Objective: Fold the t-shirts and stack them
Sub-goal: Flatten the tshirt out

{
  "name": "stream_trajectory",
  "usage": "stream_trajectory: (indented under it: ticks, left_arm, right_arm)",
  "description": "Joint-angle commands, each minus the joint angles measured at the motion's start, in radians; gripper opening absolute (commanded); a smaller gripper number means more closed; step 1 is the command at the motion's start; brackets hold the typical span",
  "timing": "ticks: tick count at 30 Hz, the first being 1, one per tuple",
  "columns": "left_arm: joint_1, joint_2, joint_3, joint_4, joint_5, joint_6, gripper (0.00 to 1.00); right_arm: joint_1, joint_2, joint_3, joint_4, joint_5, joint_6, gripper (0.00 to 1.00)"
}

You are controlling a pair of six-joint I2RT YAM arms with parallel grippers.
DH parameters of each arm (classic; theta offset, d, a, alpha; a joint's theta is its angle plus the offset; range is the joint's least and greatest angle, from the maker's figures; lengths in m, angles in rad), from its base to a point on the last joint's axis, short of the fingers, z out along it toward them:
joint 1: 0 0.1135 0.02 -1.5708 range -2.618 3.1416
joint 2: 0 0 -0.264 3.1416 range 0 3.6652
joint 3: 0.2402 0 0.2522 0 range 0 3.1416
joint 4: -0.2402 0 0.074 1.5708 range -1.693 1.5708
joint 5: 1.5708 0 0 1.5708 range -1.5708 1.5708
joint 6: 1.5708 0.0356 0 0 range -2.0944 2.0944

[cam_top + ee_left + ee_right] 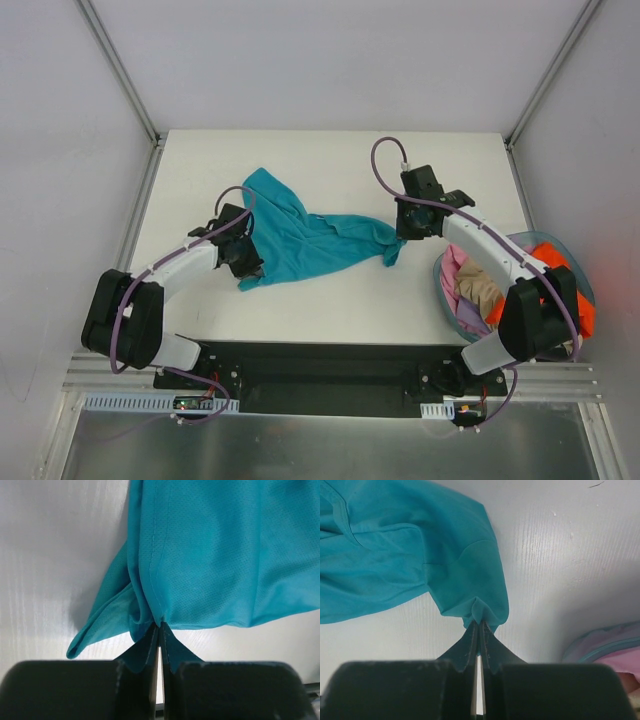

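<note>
A: From the top camera, where does the teal t-shirt (300, 238) sit?

B: It lies crumpled on the desk (330, 160), left of the basket (450, 310) and apart from it. The left fingers (243, 262) are at the shirt's corner farthest from the basket. The right fingers (405, 232) are at the end nearest it.

A: And inside the basket?

B: An orange t-shirt (560, 258), a tan t-shirt (480, 287) and a pink t-shirt (452, 262) are bunched together. The right arm covers part of them.

A: What does the left wrist camera show?

B: The left fingers are pressed together with barely a sliver between them, pinching a gathered fold of the teal hem. From the tips the cloth fans out over the desk, with one loose flap curling to the left.

A: And the right wrist camera?

B: The right fingers are closed tip to tip on a small puckered corner of the teal cloth. The rest of the shirt spreads away from the basket, towards the upper left. The basket's rim, with pink cloth behind it, shows at the lower right, near the fingers but not touching them.
</note>
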Motion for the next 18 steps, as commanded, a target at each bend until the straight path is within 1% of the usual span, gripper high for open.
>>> stream_trajectory:
  ticks: [1,4,6,7,8,9,10,12,13,14,15,16,17,18]
  left_arm:
    - [-0.015,-0.013,0.010,0.009,0.056,0.049,0.00]
    - [-0.016,-0.095,0.006,0.009,0.087,0.058,0.00]
    - [-0.016,-0.206,0.025,0.009,0.110,0.067,0.00]
    - [-0.016,-0.252,0.036,0.009,0.116,0.078,0.00]
    - [-0.016,-0.333,0.049,0.007,0.122,0.086,0.00]
    - [-0.016,-0.374,0.087,0.007,0.125,0.100,0.00]
    - [-0.016,-0.451,0.109,0.006,0.125,0.109,0.00]
    - [-0.016,-0.516,0.196,0.006,0.124,0.141,0.00]
    - [-0.016,-0.567,0.232,0.006,0.122,0.153,0.00]
    - [-0.016,-0.589,0.305,0.006,0.122,0.167,0.00]
    - [-0.016,-0.605,0.345,0.007,0.121,0.192,0.00]
    - [-0.016,-0.629,0.385,0.007,0.103,0.202,0.00]
    - [-0.016,-0.637,0.463,0.007,0.089,0.209,0.00]
    - [-0.016,-0.640,0.505,0.007,0.073,0.224,0.00]
  right_arm:
    - [-0.009,-0.008,0.009,0.009,-0.004,-0.009,0.01]
    - [-0.009,-0.035,0.015,0.009,-0.016,-0.013,0.01]
    - [-0.009,-0.063,0.026,0.008,-0.043,-0.018,0.01]
    - [-0.009,-0.106,0.032,0.011,-0.053,-0.019,0.01]
    - [-0.007,-0.132,0.035,0.018,-0.062,-0.021,0.01]
    - [-0.007,-0.184,0.055,0.017,-0.077,-0.022,0.01]
    - [-0.007,-0.213,0.067,0.015,-0.083,-0.027,0.01]
    - [-0.009,-0.303,0.104,0.003,-0.088,-0.030,0.01]
    - [-0.007,-0.331,0.148,-0.005,-0.121,-0.032,0.01]
    - [-0.009,-0.360,0.176,-0.014,-0.149,-0.032,0.01]
    - [-0.007,-0.418,0.199,-0.014,-0.160,-0.032,0.01]
    - [-0.007,-0.448,0.245,-0.012,-0.171,-0.032,0.01]
    - [-0.009,-0.476,0.267,0.003,-0.197,-0.030,0.01]
    - [-0.009,-0.526,0.285,0.017,-0.204,-0.032,0.01]
